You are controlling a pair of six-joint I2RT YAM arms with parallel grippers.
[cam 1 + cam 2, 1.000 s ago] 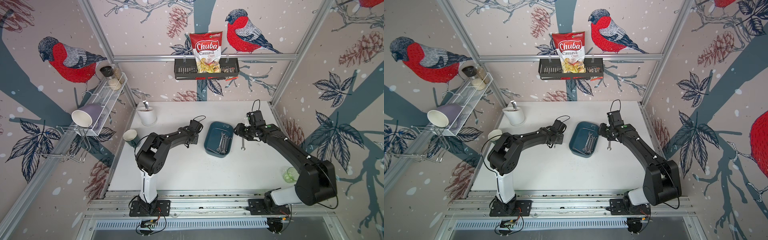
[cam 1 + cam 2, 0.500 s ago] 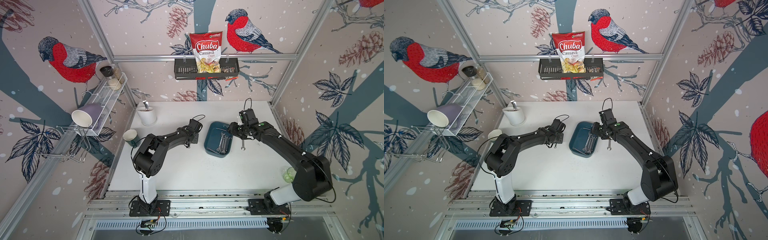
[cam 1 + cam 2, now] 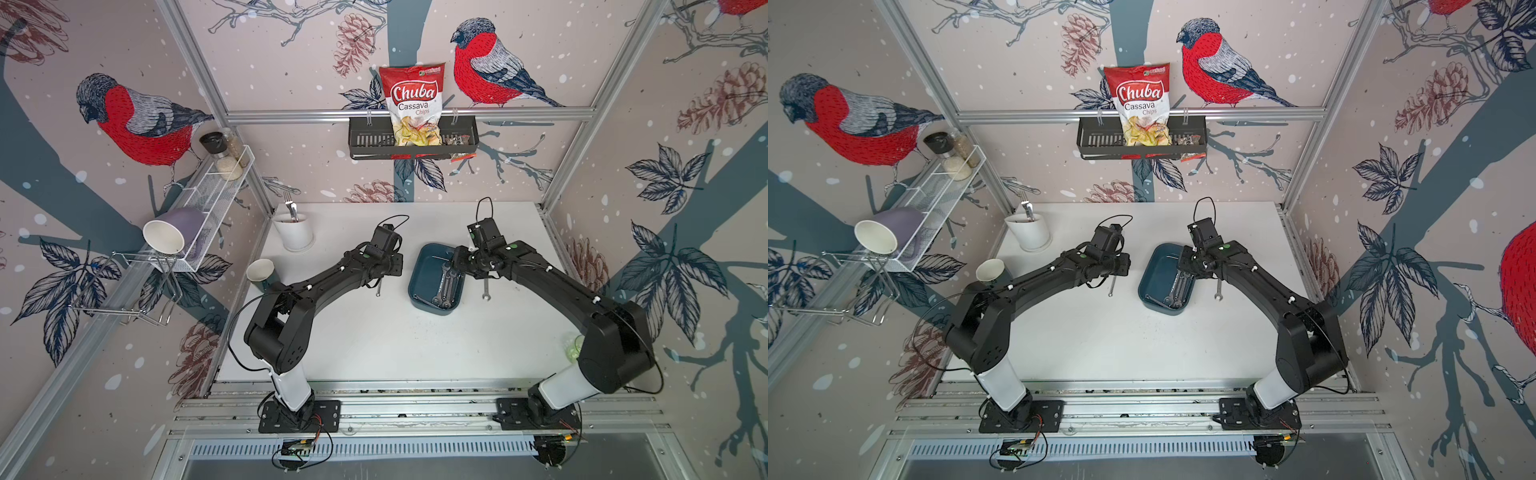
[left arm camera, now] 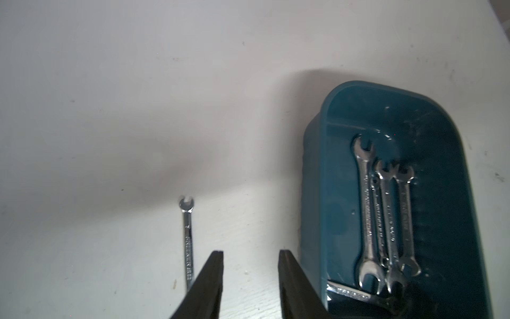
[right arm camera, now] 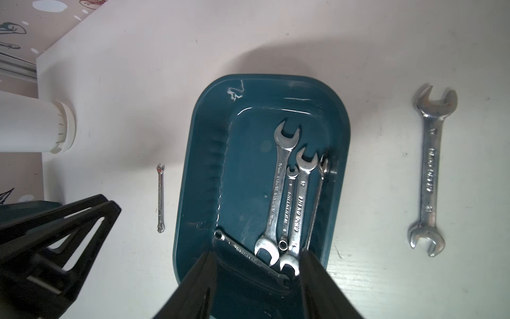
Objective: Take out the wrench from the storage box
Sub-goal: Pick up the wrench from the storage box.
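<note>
Your left gripper (image 4: 250, 252) is released just beside a small wrench (image 4: 188, 240) on the bench (image 4: 110, 110). Your right gripper (image 5: 256, 255) hangs with its jaws apart over the wrenches (image 5: 278, 187) in the storage box (image 5: 204, 171).

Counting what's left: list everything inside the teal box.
Four wrenches lie side by side along the box; a fifth wrench lies crosswise at their ends. The right gripper covers that end of the box, so anything beneath it cannot be seen.

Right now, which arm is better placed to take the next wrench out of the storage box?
Probably the right. The right gripper hangs open directly over the wrenches in the storage box; the left gripper is open over the table beside it.
</note>
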